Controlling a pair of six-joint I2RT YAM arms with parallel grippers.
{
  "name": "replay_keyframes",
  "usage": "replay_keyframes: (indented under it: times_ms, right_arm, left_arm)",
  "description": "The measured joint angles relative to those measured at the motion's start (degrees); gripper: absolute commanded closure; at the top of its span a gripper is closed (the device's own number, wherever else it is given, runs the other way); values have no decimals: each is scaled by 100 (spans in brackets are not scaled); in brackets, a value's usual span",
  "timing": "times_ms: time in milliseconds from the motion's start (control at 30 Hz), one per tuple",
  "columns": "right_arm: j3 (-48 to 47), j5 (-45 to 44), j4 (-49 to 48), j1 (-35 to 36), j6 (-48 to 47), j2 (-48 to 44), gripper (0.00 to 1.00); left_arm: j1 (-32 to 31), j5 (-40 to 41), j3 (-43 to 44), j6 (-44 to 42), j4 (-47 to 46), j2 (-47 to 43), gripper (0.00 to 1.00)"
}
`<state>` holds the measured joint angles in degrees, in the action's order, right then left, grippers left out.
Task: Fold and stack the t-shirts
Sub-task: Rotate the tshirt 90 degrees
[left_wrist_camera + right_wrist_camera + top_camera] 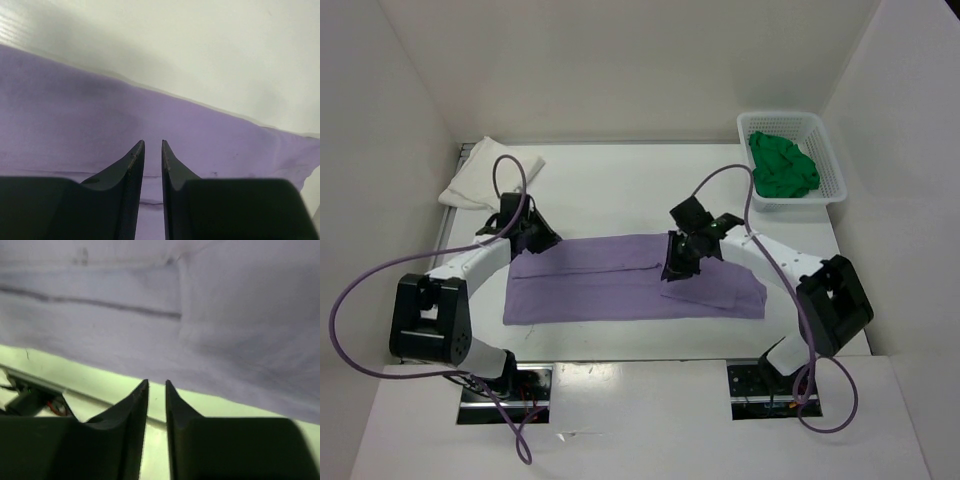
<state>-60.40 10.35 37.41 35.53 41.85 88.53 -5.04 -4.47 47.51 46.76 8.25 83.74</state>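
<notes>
At the near edge of the table the two arm bases stood side by side. Just beyond them the pale lilac-purple t-shirt lay flat across the middle, folded into a long band, with an extra folded layer at its right end.

The left gripper sat over the band's far left corner. In the left wrist view its fingers were drawn almost together, with only a thin slit between them and nothing clasped, and purple cloth lay beneath.

The right gripper hung above the shirt right of its middle. Its fingers were likewise nearly closed and seemed to hold nothing, though that view was blurred; whether they touched the cloth could not be told.

Farther back, the white t-shirt lay folded at the far left corner, well apart from the purple one. In the far right corner the bright green t-shirt sat crumpled inside the white lattice basket.
</notes>
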Motion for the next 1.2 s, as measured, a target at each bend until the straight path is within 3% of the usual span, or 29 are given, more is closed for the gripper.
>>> replay_keyframes:
  times_ms: [33,167,433,600,700,767,933,967,1200]
  right_arm:
    - [-2,-50,-20,-94,-13,-57,87]
    - [0,-485,-190,-540,-20,105,93]
    - [-505,-1217,-647,-942,-76,1635,97]
    - [-1648,-1296,-634,-1069,-111,2474,97]
    - [-2944,-1226,-503,-1075,-160,3353,97]
    - [-4328,-1106,-391,-1051,-225,4247,97]
    - [-9291,-688,396,-940,-372,7055,91]
    - [-9857,-516,466,-914,-378,7370,90]
    - [-8540,-380,739,-680,-568,5871,68]
  left_arm:
    - [2,-11,17,-2,-13,-17,72]
    - [-4,-39,37,-2,-105,92,72]
    - [33,-157,-44,0,-98,573,72]
    - [214,-542,-177,-15,205,376,67]
    - [-26,-566,-76,-129,479,-79,65]
    - [-260,-627,98,-188,597,-315,65]
    - [-684,-789,136,-208,868,-824,62]
    - [-706,-802,96,-216,964,-955,62]
    - [-710,-776,44,-321,1462,-1390,64]
